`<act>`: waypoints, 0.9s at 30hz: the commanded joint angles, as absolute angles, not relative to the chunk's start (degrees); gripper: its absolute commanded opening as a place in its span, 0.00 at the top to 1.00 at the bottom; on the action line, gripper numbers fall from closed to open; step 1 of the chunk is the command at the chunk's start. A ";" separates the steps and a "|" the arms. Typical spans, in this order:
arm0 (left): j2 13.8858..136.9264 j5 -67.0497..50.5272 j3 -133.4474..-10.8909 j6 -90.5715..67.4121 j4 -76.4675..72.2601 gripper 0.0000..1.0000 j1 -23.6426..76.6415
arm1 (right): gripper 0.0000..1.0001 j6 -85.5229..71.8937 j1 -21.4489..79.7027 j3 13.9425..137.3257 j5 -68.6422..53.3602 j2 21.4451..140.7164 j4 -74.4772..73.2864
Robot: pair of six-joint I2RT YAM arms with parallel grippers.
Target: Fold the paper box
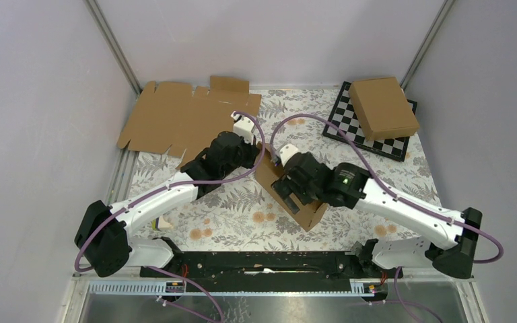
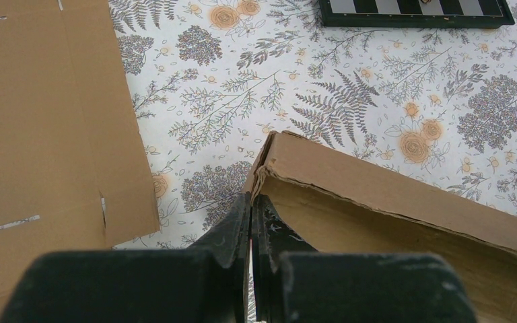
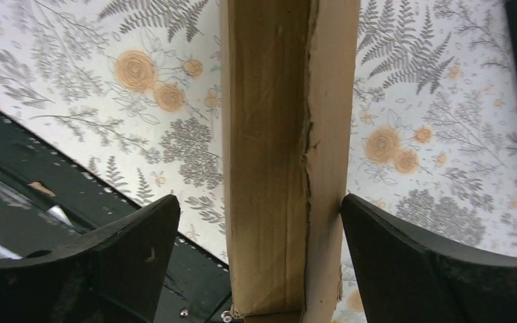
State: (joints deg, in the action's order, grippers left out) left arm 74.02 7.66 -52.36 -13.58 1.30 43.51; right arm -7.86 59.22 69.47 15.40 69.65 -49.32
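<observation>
Now, mid-table, the plain brown cardboard paper box (image 1: 307, 212) is lying half-folded. The right gripper (image 3: 259, 202), jaws apart, is straddling one upright wall, probably readying to press it, while the left gripper (image 2: 251, 203), fingers pressed together, is apparently bracing the box's 11 o'clock corner.

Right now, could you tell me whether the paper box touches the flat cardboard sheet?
Apart: the left wrist view shows tablecloth between the paper box and the flat cardboard sheet.
</observation>
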 commanded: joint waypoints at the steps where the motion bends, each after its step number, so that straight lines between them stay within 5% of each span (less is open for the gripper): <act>1: 74.98 8.49 -51.97 -14.40 4.85 1.00 44.20 | 0.02 -8.72 64.06 72.11 27.36 72.52 -53.74; 10: 73.86 8.45 -50.02 -15.48 2.98 0.98 44.21 | 0.13 -9.78 69.38 70.37 36.52 76.13 -55.34; 16: 70.20 9.63 -48.71 -16.33 3.63 0.78 44.18 | 0.29 -11.23 69.78 68.82 38.84 77.23 -56.75; 27: 62.54 14.22 -49.48 -22.84 13.92 0.52 44.15 | 0.34 -11.60 69.76 64.57 37.16 74.09 -52.90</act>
State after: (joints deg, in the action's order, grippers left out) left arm 67.02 10.96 -49.80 -19.14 8.67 43.90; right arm -10.20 69.71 67.05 36.86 74.91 -52.80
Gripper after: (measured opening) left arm 0.461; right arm 0.678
